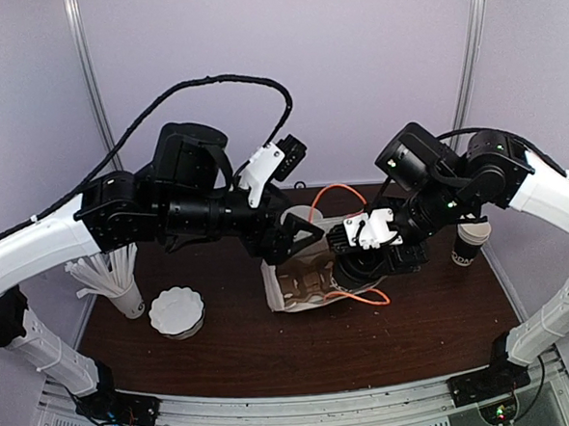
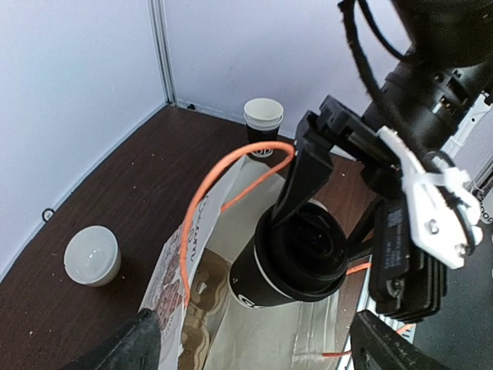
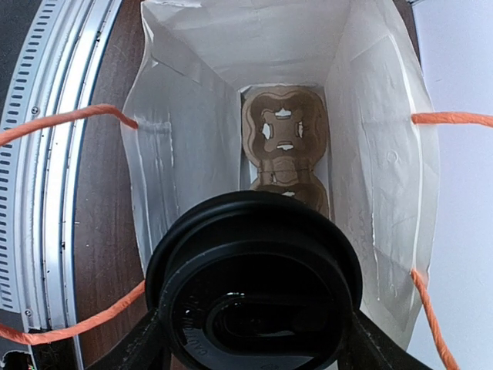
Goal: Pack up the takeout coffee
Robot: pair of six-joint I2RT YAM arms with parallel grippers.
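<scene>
Presently, takeout coffee [image 3: 254,297]: lidded, upright, hanging directly above mouth of bag [image 3: 185,146]; not yet inside.
Right gripper [image 1: 365,262]: clamped on cup's lid, one finger each side.
Left gripper [image 1: 301,235]: jaws spread wide, grasping nothing, poised beside bag's rim.
Cup carrier [image 3: 283,131]: at bottom of bag, wells facing up, beneath cup.
Orange handles [image 3: 69,119]: looping outward on either side of bag mouth.
Risk, descent: cup or finger likely to snag a handle or soft paper wall, folding bag mouth inward or dragging bag along.
Risk, seating: tilted landing if lowered off-centre from a well; possible tip and leak on release.
Risk, bag: unheld, free to lean under a nudge.
</scene>
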